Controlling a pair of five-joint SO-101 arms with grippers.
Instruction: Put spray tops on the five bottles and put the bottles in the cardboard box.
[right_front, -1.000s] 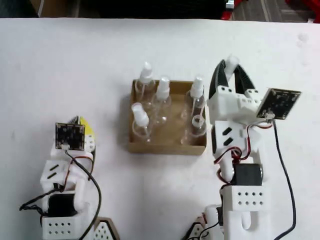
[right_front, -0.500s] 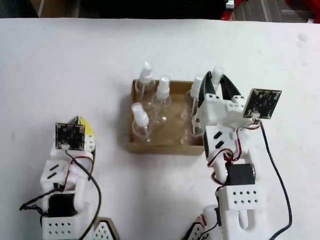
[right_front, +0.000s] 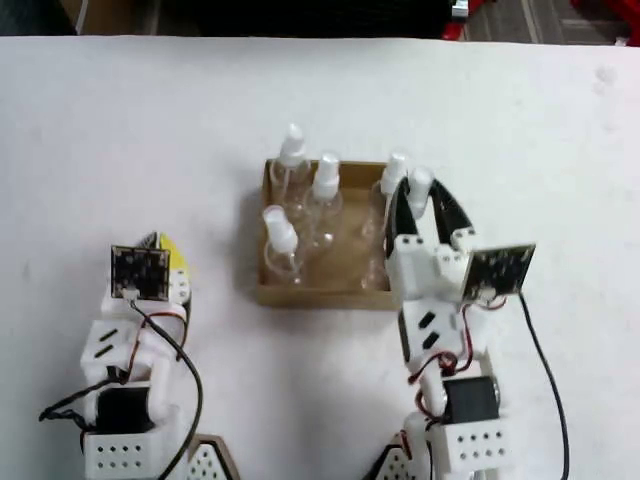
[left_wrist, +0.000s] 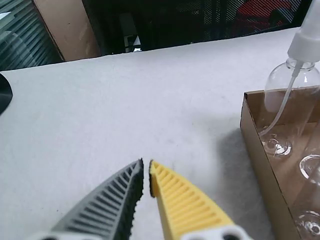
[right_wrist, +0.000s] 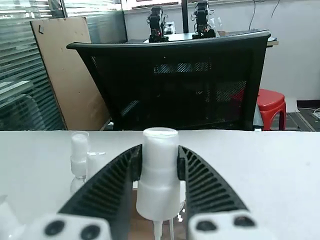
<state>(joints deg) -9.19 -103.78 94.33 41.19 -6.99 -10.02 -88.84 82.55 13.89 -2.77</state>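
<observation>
white plastic spray top (right_wrist: 160, 172), upright, long axis vertical, thin dip tube hanging below it. clamped above the collar between the two black ribbed jaws of the right gripper (right_front: 418, 192). from above, the top hangs over the right side of the shallow brown cardboard box (right_front: 330, 296), just beside the capped clear bottle in the far right corner (right_front: 394, 175). three more capped bottles (right_front: 327, 185) stand on the box's left side. the fifth clear bottle (right_front: 378, 266) stands in the near right corner, mostly under the gripper's white body; neck hidden, so cannot confirm it is bare. judgement: that neck lies back toward the right arm's base from the held top, and lower, so the coming move looks like a short pull back, then straight down with the tube leading in. the tube needs to be plumb or it may catch the rim. right arm is nearer by far. left gripper (left_wrist: 146, 175), grey and yellow jaws together on nothing, rests over the white table (left_wrist: 125, 100), well apart from the box's left wall.
</observation>
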